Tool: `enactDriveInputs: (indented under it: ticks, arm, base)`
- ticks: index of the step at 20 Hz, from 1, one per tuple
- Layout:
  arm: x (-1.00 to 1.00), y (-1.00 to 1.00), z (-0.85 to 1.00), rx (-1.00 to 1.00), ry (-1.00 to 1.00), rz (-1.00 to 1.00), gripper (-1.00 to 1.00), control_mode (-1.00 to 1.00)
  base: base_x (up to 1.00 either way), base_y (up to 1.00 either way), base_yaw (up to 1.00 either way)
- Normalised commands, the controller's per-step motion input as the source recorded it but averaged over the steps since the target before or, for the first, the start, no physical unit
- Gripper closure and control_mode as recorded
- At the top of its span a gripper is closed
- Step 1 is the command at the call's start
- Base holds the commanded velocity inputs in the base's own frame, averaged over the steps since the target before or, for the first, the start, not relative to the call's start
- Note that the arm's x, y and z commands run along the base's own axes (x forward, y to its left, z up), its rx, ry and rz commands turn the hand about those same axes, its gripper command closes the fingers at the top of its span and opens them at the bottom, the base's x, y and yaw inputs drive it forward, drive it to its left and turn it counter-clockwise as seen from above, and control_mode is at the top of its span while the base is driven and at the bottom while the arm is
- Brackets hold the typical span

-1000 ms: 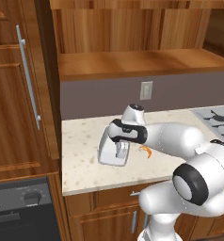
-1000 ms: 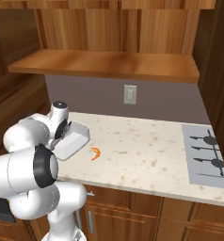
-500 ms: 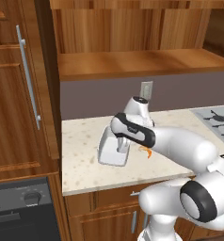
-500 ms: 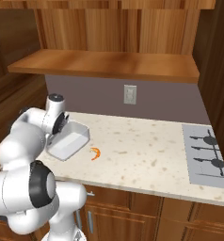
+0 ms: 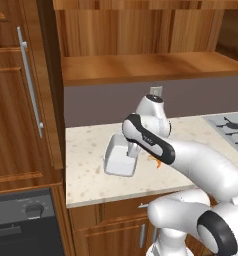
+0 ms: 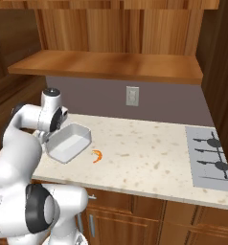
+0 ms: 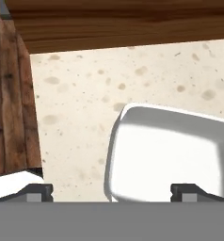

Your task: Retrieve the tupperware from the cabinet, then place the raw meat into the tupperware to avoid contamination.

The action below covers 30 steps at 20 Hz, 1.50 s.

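The white tupperware [image 5: 119,160] [image 6: 68,143] lies on the speckled counter near its left end. My gripper [image 5: 132,151] [image 7: 112,190] hangs just above the tray's rim and stands open. One fingertip [image 7: 189,190] is over the tray's inside and the other is outside its wall, over the counter. The tray [image 7: 172,155] holds nothing. The raw meat [image 6: 96,156], a small orange crescent, lies on the counter just right of the tray, and in the left base view my forearm half covers the raw meat [image 5: 156,161]. Above the counter the cabinet's light wood shelf [image 5: 141,67] [image 6: 106,64] is bare.
A tall wood door with a long silver bar handle [image 5: 31,90] stands left of the counter, above an oven panel [image 5: 21,215]. A stove top [image 6: 211,158] sits at the counter's right end. An outlet [image 6: 131,96] is on the back wall.
The arm's elbow has swung out to the right and the hand has lifted slightly off the tray. The tray and the orange piece stay where they were.
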Motion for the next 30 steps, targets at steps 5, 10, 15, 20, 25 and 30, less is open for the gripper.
enactDriveInputs:
  ticks: [5, 10, 15, 20, 25, 30]
  arm:
    - [-0.14, -0.25, 0.37, 0.00, 0.00, -0.13, -1.00, -1.00]
    - [-0.11, -0.29, 0.34, 0.00, 0.00, -0.18, -1.00, -1.00]
    - [-0.13, -0.27, 0.31, -0.02, 0.00, -0.22, -1.00, -1.00]
    - [-0.10, -0.27, 0.26, -0.06, 0.05, -0.25, -1.00, -1.00]
    - [-0.10, -0.29, 0.20, -0.07, 0.04, -0.25, -1.00, -1.00]
    - [-0.06, -0.37, 0.01, -0.06, 0.00, -0.18, -1.00, -1.00]
  base:
    - [0.00, 0.00, 0.00]
    - [0.00, 0.00, 0.00]
    - [0.00, 0.00, 0.00]
    - [0.00, 0.00, 0.00]
    - [0.00, 0.00, 0.00]
    - [0.00, 0.00, 0.00]
